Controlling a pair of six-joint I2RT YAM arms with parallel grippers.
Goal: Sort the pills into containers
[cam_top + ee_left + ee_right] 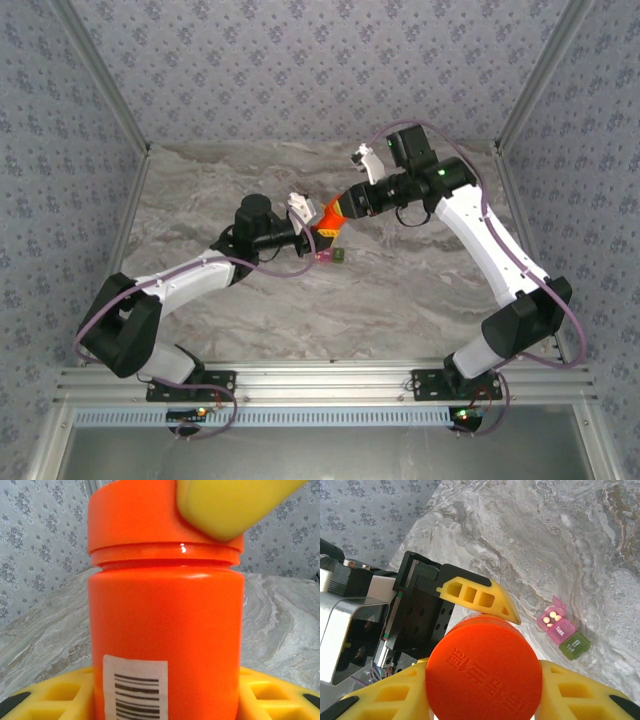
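Containers [563, 630]: pink one open, pills [551, 617] inside; left end effector [165, 705] grips bottle [165, 620]; right end effector [485, 700] unclear.

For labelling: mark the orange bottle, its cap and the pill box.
bottle [165, 630]: left wrist view, front of its body.
cap [484, 672]: right wrist view, its top face.
pill box [563, 630]: right wrist view, closed pink lid.

Left wrist view: bottle [165, 630] runs off the top and bottom edges, and its barcode label [135, 687] is cut by the bottom edge. Right wrist view: cap [485, 655] covers where the right claw [484, 682] meets it, so contact is unclear. Top view: containers [332, 256] too small to tell contents.
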